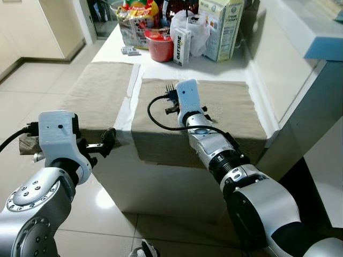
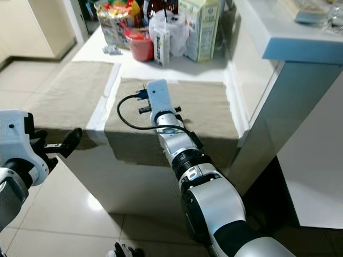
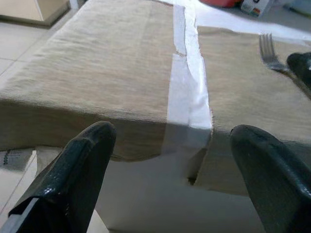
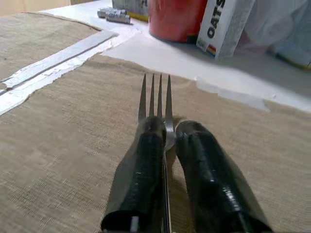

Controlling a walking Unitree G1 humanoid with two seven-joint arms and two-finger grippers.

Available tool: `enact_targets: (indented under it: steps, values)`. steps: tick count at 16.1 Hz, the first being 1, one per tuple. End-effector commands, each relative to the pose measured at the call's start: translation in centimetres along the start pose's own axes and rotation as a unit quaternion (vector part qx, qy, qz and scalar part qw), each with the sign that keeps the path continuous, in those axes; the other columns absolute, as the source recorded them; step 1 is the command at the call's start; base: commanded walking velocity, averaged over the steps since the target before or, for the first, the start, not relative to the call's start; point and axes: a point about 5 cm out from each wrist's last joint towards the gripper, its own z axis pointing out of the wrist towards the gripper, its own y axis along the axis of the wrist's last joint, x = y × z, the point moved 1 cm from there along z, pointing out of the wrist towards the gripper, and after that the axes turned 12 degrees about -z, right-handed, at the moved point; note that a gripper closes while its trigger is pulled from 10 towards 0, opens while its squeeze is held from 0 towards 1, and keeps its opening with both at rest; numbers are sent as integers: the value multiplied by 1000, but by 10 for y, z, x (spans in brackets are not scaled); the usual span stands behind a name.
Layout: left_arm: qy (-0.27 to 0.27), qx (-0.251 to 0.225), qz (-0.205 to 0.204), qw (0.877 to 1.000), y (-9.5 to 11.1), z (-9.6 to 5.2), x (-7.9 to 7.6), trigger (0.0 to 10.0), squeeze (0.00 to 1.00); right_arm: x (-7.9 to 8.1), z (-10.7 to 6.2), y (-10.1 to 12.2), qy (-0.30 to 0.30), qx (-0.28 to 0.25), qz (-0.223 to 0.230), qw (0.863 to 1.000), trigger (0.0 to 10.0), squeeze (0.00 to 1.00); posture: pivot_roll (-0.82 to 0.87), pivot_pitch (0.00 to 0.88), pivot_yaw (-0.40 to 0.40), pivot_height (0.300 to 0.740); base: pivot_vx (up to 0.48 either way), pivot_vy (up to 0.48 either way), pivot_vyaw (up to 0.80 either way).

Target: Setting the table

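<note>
Right gripper (image 4: 165, 141) was clamped on the fork (image 4: 156, 104), low over the right placemat (image 1: 230, 107).
Left gripper (image 3: 167, 160) stood wide open and empty, just off the table's near edge (image 3: 146, 194).

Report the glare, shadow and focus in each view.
Eye views: sharp, with glare on the floor tiles. Left wrist view: the open left pincer looms soft and dark; placemat evenly lit. Right wrist view: fork crisp in the right pincer, oats box softer.

A silver four-tined fork (image 4: 158, 109) lies low over the right-hand beige placemat (image 1: 236, 110) on the bench, tines pointing toward the groceries.
</note>
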Motion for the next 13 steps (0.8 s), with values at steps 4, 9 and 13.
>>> enact_targets:
  steps: [4, 9, 13]
  values:
    - [7, -9, 1, 1000, 2, 3, 0, 10000, 0, 6, -3, 8, -21, -52, -11, 998, 0, 0, 241, 105, 71, 740, 0, 0, 0]
    - [4, -14, 3, 1000, 1, 6, -2, 10000, 0, -12, -6, 73, -75, -213, -20, 974, 0, 0, 234, 102, 65, 740, 0, 0, 0]
    - [3, -17, 4, 1000, 0, 7, -3, 10000, 0, -17, -17, 102, -99, -303, -22, 948, 0, 0, 231, 101, 62, 740, 0, 0, 0]
